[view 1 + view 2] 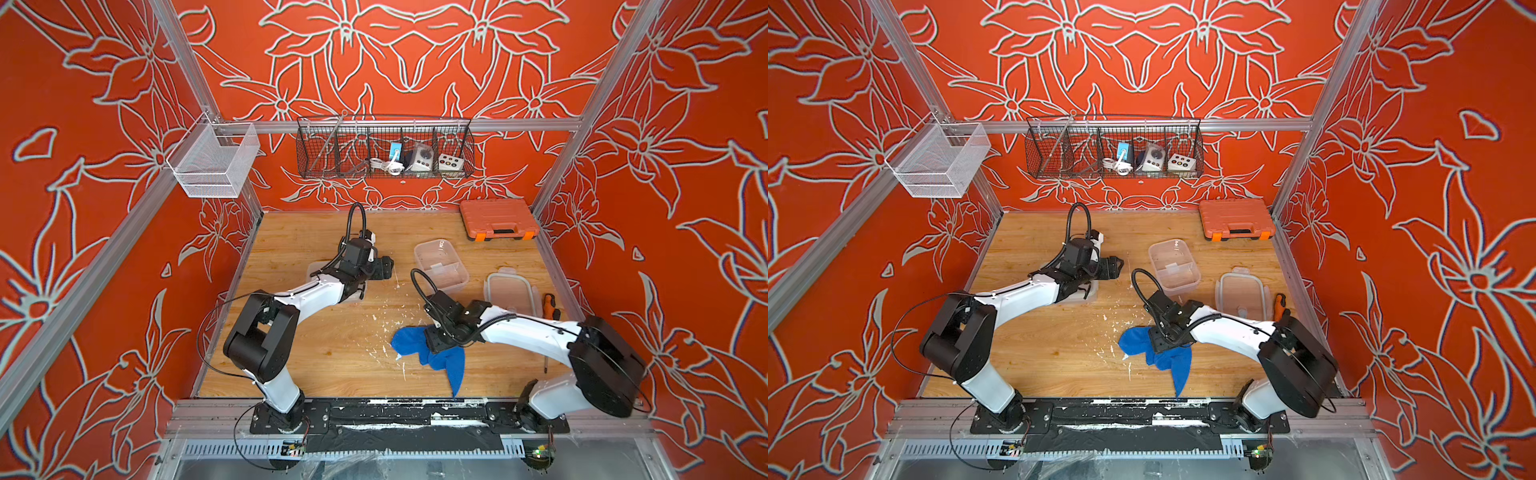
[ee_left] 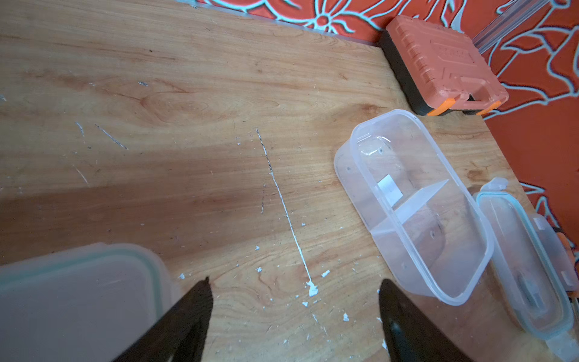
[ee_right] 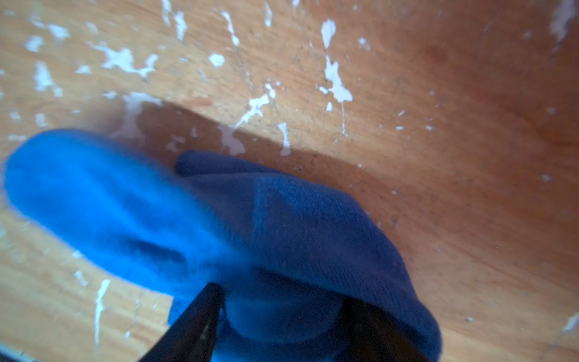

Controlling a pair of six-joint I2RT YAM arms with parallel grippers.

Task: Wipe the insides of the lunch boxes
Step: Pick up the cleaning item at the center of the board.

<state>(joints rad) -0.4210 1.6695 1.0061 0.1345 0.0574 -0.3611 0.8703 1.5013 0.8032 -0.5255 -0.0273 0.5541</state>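
right fingers [image 3: 194, 319] half under blue cloth [image 3: 282, 219]

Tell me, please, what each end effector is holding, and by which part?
The left end effector is open and holds nothing. The right end effector seems to pinch the cloth by its bunched middle.

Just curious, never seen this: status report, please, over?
Left jaws open, empty. Right jaws astride blue cloth, grip unclear. Divided lunch box open, untouched. Nothing blocking.
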